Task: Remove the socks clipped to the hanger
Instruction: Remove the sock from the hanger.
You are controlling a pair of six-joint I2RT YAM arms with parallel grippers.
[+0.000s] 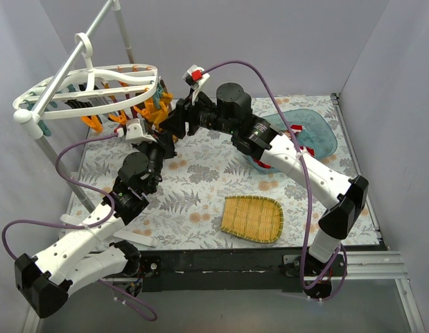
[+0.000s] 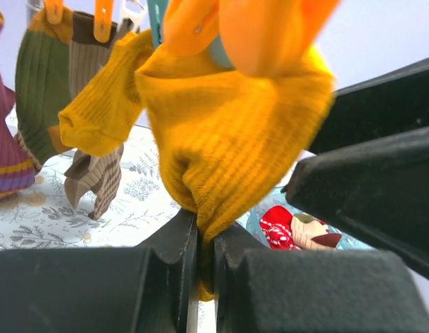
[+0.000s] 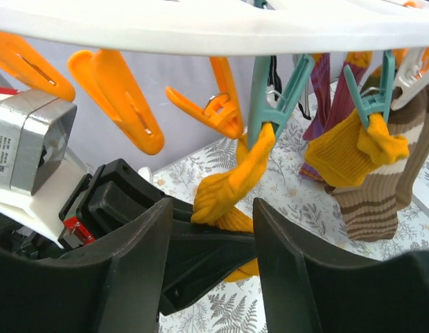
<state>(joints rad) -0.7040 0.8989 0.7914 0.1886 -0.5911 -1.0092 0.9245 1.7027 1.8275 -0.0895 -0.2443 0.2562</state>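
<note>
Currently gripped: a yellow sock [image 2: 228,132], hung from a teal clip [image 3: 276,97] under the hanger [image 3: 200,28].
Left gripper [image 2: 206,239]: clamped together on that sock's lower end, below the hanger.
Right gripper [image 3: 213,211]: fingers held apart on either side of the same sock, nothing pinched.
Other socks: a second yellow sock [image 3: 346,149], a brown striped sock [image 3: 370,198] and a purple sock [image 2: 3,139] are clipped under the hanger.
Loose sock: a red-and-white sock [image 2: 280,225] is seen in a blue tray [image 1: 318,132], well apart from the hanger.
</note>
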